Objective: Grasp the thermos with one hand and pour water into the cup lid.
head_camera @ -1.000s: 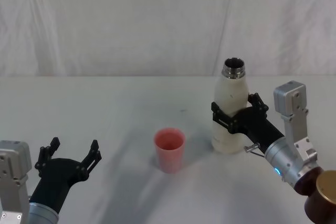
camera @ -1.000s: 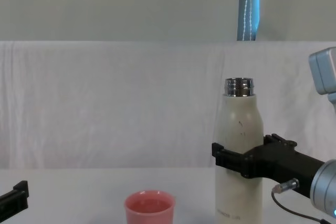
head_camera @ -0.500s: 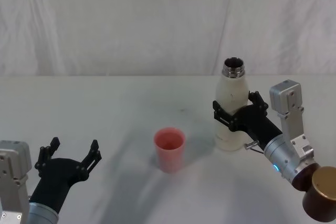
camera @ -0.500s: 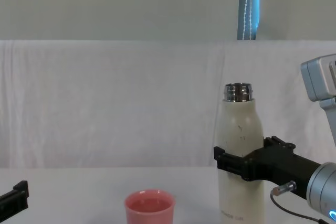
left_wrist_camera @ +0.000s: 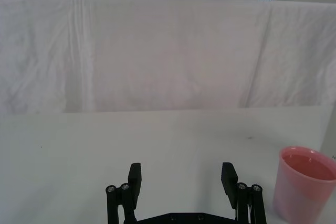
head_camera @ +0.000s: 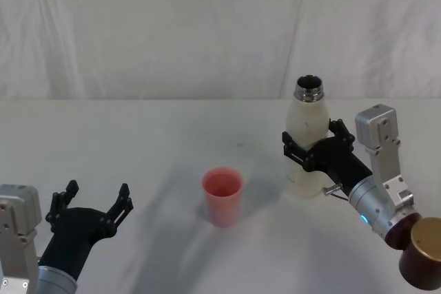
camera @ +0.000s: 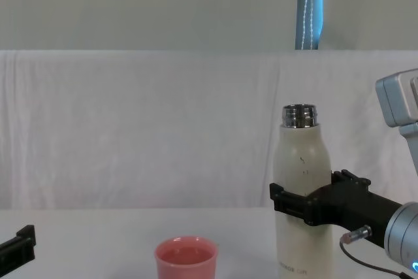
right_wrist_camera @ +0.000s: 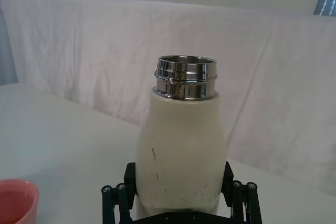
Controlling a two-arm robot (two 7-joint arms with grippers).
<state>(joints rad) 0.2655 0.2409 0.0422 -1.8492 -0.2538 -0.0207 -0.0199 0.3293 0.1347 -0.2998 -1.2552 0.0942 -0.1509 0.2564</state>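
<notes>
The cream-white thermos [head_camera: 306, 129] [camera: 300, 174] [right_wrist_camera: 181, 145] stands upright at the right of the table, its steel neck open. My right gripper [head_camera: 313, 152] [camera: 305, 204] [right_wrist_camera: 178, 178] is shut around its lower body, one black finger on each side. The pink cup lid [head_camera: 222, 195] [camera: 185, 259] [left_wrist_camera: 303, 182] [right_wrist_camera: 14, 201] stands upright to the left of the thermos, apart from it. My left gripper [head_camera: 94, 202] [left_wrist_camera: 182, 174] is open at the near left, nothing between its fingers, well clear of the cup lid.
White table [head_camera: 172, 135] with a draped white cloth wall [head_camera: 172, 32] behind it. A blue pole [camera: 310, 8] rises behind the cloth. The right arm's brown joint [head_camera: 422, 261] sits at the near right corner.
The thermos, held in my right gripper, has shifted slightly to the right and away, still upright. The left gripper and the cup lid have not moved.
</notes>
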